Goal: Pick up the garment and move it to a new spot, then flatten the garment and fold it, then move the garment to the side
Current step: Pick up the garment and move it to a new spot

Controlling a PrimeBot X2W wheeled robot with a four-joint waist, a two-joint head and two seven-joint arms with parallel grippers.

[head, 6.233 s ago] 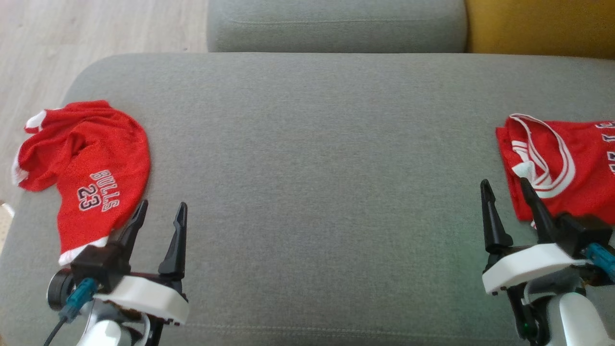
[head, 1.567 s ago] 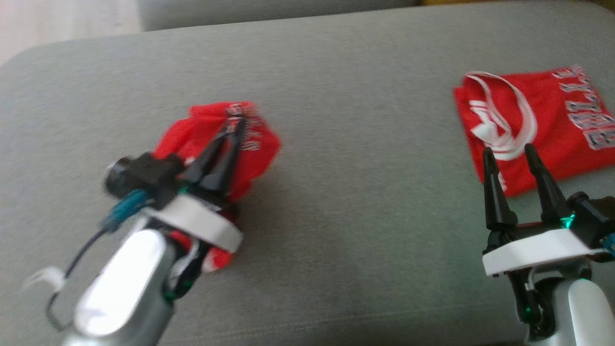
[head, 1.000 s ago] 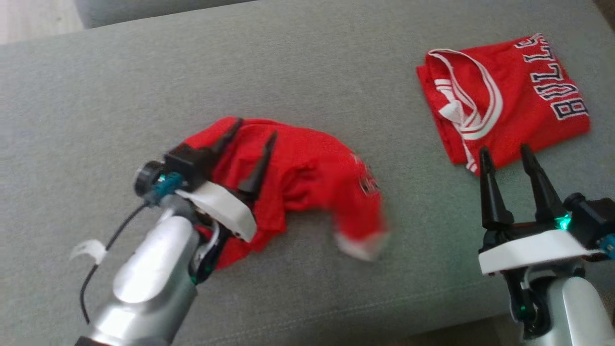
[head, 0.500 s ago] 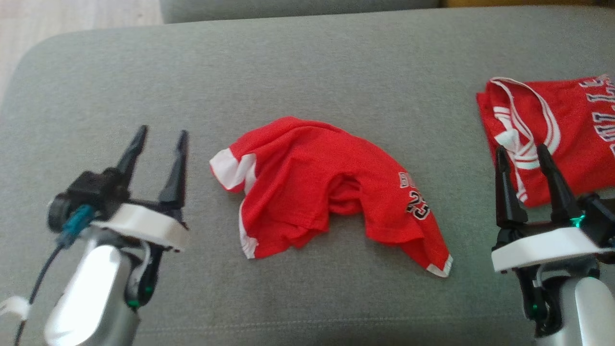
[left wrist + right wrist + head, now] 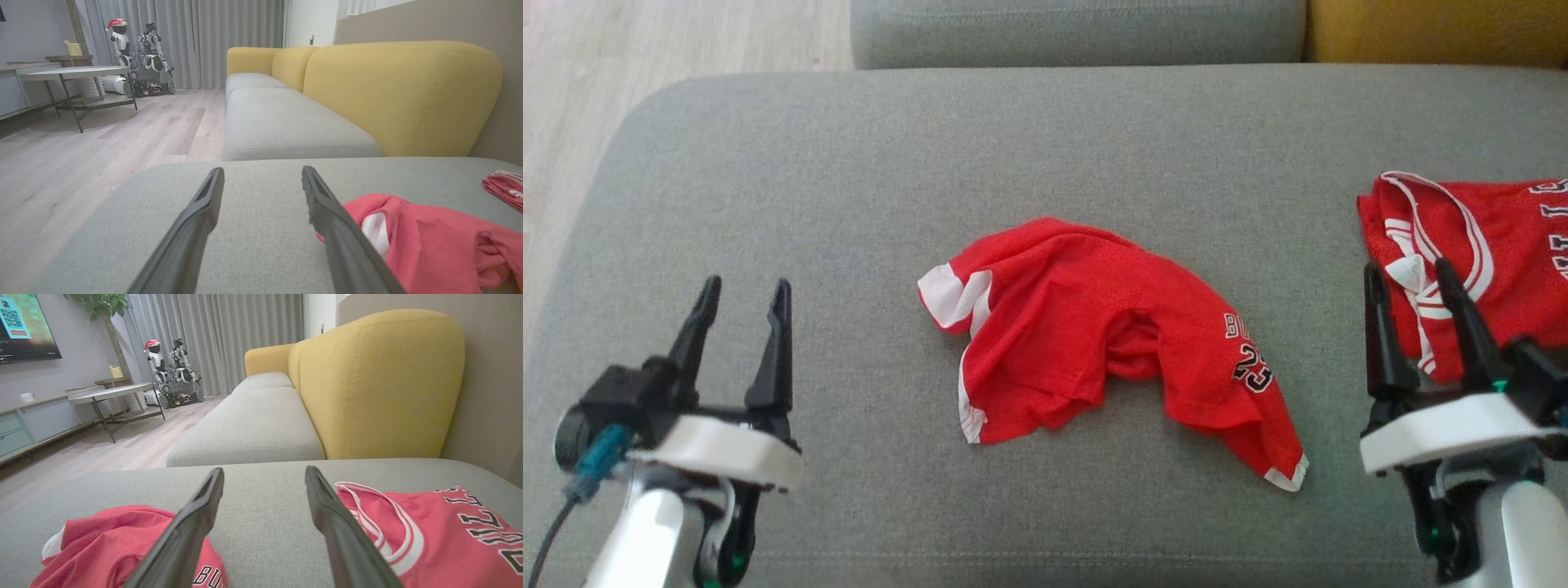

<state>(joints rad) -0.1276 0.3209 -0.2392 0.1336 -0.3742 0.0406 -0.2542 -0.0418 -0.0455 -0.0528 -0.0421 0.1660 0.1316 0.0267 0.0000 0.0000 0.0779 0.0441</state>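
Hovering left gripper (image 5: 747, 283): standing with both fingers spread wide, grasping nothing, hanging over the bare grey seat cushion (image 5: 1013, 147).
Right gripper (image 5: 1408, 268): standing released and empty as well, pointing the same way as the left fingers.
Garment (image 5: 1086, 327): lying crumpled on the cushion between the two pairs of fingers, well right of the left pair and left of the right pair, touching neither; turning a white-trimmed edge toward the left fingers and the "23" print toward the right fingers.
Folded jersey (image 5: 1486, 245): lying flat just ahead and right of the right fingers, overlapping the outer finger in the head view, leaving contact unclear.
Second seat cushion (image 5: 286, 122): lying straight ahead, past the fingertips.
Yellow backrest (image 5: 400, 90): rising ahead and to the right of both pairs.
Wooden floor (image 5: 686, 33): stretching ahead and left of the left fingers.
Low table (image 5: 73, 73): standing far beyond the left fingertips.
Other robot (image 5: 118, 36): standing farthest off, wearing a red hat, in front of grey curtains (image 5: 229, 24).
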